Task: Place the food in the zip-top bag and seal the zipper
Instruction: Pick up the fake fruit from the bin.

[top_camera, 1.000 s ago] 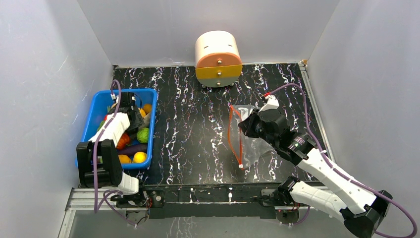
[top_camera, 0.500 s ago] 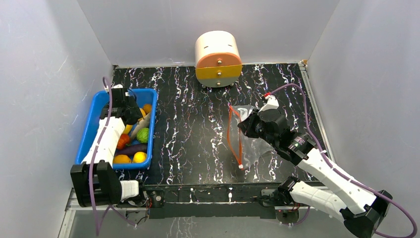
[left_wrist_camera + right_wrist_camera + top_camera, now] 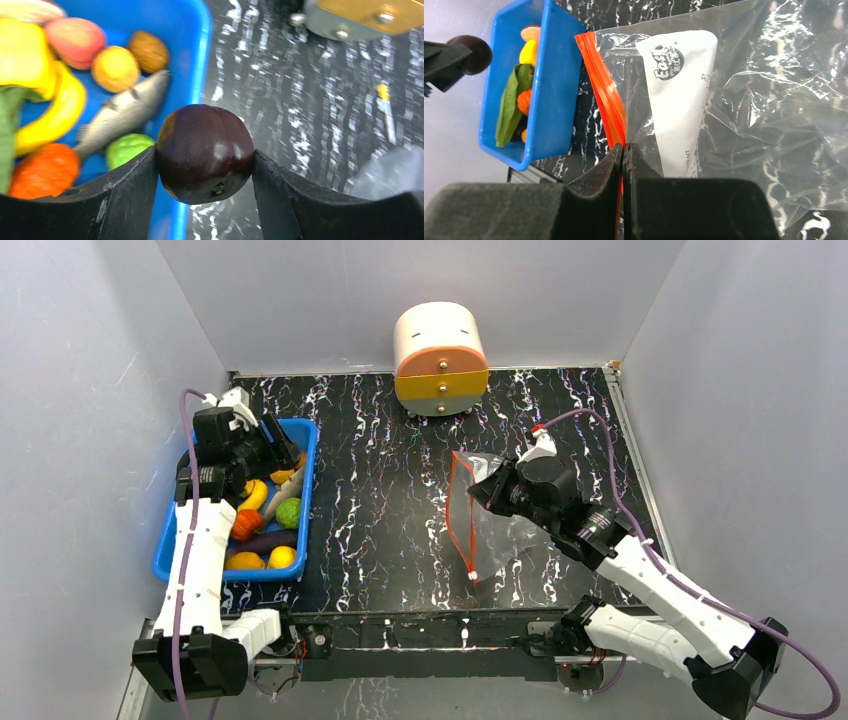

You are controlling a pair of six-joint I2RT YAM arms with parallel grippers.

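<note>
Fingers (image 3: 127, 200) on my left gripper (image 3: 205, 165) are clamped on either side of a dark glossy fruit (image 3: 205, 150), one pad on each flank. From the wrist view it hangs over the right-hand edge of the blue bin (image 3: 202, 55), with the rest of the food (image 3: 115, 70) lying in the bin below. My right gripper (image 3: 624, 150) has its fingers pressed tight together on the red-orange zipper (image 3: 606, 95) of the zip-top bag (image 3: 774, 100). It pinches one spot on the strip, and the clear film trails off crinkled behind it.

Here's what worries me. That fruit is round and shiny, and I'm only touching it at two small patches, so a quick swing could squirt it out and send it rolling across the table (image 3: 380, 490). The bag is well apart from it, over on the right side, so it's a long carry.

The other problem is the mouth. I've got only one pinch on the strip and I honestly can't tell whether the opening gapes at all. If it's flat, the fruit will bump the zipper and shove the bag, or drag the thin plastic out of my pinch. Anyone else had that?
</note>
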